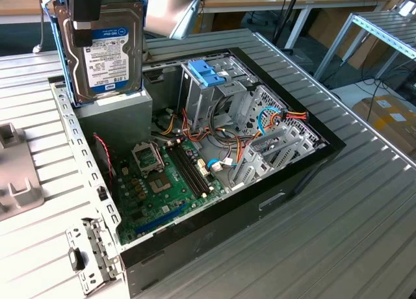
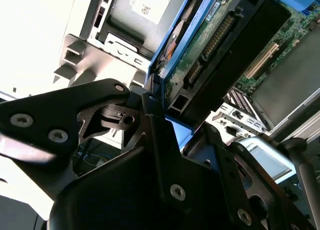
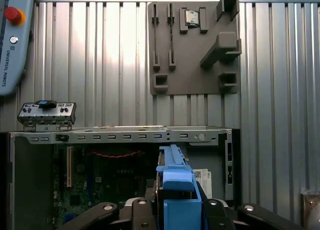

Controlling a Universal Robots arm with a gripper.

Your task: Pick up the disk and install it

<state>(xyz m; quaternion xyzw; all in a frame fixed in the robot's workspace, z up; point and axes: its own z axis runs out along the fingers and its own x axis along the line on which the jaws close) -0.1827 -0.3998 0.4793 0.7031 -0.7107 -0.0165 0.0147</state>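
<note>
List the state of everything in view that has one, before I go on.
disk, held in the air above the case, standing on edge, not installed.
gripper, shut on the disk.
computer case, lying flat on the table, side open, motherboard exposed.
drive cage, fixed inside the case, the disk not in it.

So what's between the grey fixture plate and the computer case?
Nothing: bare ribbed table separates the fixture plate from the case, seen in the first wrist view.
</note>
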